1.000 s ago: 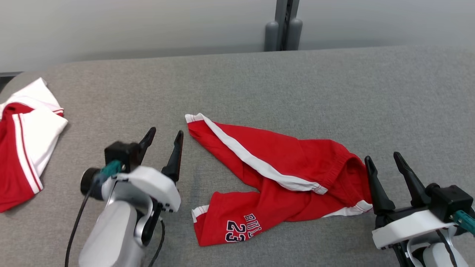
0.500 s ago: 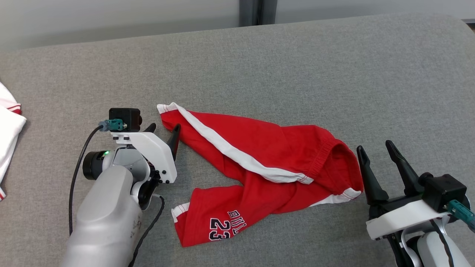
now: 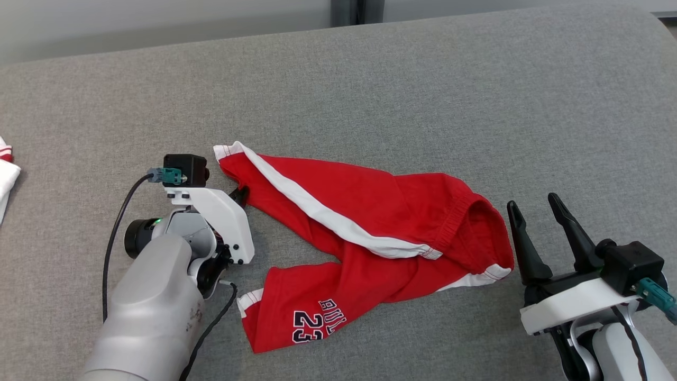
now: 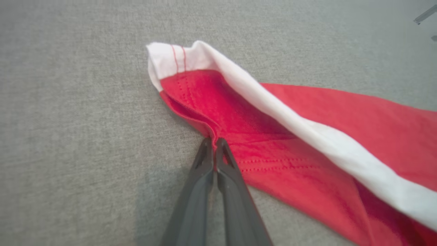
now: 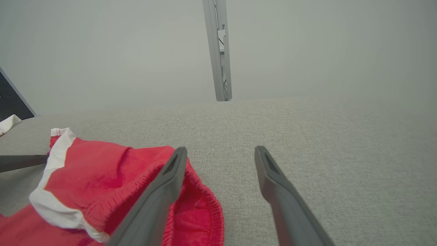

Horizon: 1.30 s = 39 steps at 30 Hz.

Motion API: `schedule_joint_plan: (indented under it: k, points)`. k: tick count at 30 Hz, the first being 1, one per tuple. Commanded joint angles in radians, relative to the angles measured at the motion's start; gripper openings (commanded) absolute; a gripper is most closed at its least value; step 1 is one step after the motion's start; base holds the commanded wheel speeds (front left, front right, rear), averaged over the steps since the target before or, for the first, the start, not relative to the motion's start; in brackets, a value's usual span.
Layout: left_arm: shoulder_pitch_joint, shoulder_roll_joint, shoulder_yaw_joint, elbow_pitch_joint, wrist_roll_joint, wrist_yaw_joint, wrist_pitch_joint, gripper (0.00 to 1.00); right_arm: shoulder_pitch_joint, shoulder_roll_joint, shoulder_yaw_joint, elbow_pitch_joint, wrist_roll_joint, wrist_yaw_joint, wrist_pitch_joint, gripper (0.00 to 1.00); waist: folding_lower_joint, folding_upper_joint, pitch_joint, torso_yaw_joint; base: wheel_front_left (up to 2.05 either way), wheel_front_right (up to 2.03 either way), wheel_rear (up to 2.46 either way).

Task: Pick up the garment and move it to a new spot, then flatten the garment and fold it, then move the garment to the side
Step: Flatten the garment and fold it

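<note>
left wrist view had the left claw clamped on the red hem of the shorts. right claw sat wide open just beside them, holding nothing.

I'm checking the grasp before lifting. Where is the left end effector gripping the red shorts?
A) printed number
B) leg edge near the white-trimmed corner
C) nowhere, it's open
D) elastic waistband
B: the left end effector is pinched shut on the leg edge of the red shorts, just below the white corner.
</note>
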Motion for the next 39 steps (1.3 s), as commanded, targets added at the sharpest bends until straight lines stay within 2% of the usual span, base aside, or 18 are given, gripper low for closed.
schedule_joint_plan:
  k: [1, 13, 22, 29, 30, 31, 32, 39]
  points:
    - [0.011, 0.002, -0.009, 0.013, -0.002, -0.002, -0.01, 0.0, -0.006, -0.004, -0.004, 0.002, 0.001, 0.002, -0.011, 1.0, 0.0, -0.0001, -0.003, 0.002, 0.0, 0.0, 0.0]
    - [0.219, 0.009, -0.063, -0.07, -0.021, -0.007, -0.159, 0.0, 0.007, -0.014, 0.001, 0.022, 0.005, 0.002, -0.013, 1.0, 0.0, -0.0001, -0.028, 0.048, 0.0, 0.0, 0.0]
    - [0.381, 0.04, -0.033, -0.222, -0.051, 0.051, -0.194, 0.0, 0.022, -0.02, -0.003, 0.036, 0.007, 0.002, -0.007, 1.0, 0.0, -0.0001, -0.053, 0.072, 0.0, 0.0, 0.0]
    - [0.506, 0.054, -0.034, -0.389, -0.071, 0.107, -0.139, 0.0, 0.028, -0.019, 0.001, 0.038, 0.005, 0.002, 0.0, 1.0, 0.0, -0.0001, -0.071, 0.077, 0.0, 0.0, 0.0]
    - [0.518, 0.055, -0.035, -0.411, -0.072, 0.113, -0.133, 0.02, 0.028, -0.019, 0.0, 0.038, 0.006, 0.002, 0.001, 1.0, 0.0, -0.0001, -0.073, 0.078, 0.0, 0.0, 0.0]
    - [0.53, 0.058, -0.036, -0.435, -0.073, 0.118, -0.13, 0.81, 0.029, -0.019, 0.0, 0.038, 0.006, 0.002, 0.001, 1.0, 0.0, -0.0001, -0.076, 0.078, 0.0, 0.0, 0.0]
    - [0.54, 0.059, -0.032, -0.458, -0.075, 0.125, -0.138, 1.0, 0.03, -0.02, 0.001, 0.037, 0.006, 0.002, 0.002, 1.0, 0.0, -0.0001, -0.079, 0.078, 0.0, 0.0, 0.0]
    - [0.587, 0.079, 0.015, -0.619, -0.042, 0.197, -0.282, 1.0, 0.044, -0.021, 0.005, 0.028, -0.003, 0.002, 0.006, 1.0, 0.0, -0.0001, -0.115, 0.082, 0.0, 0.0, 0.0]
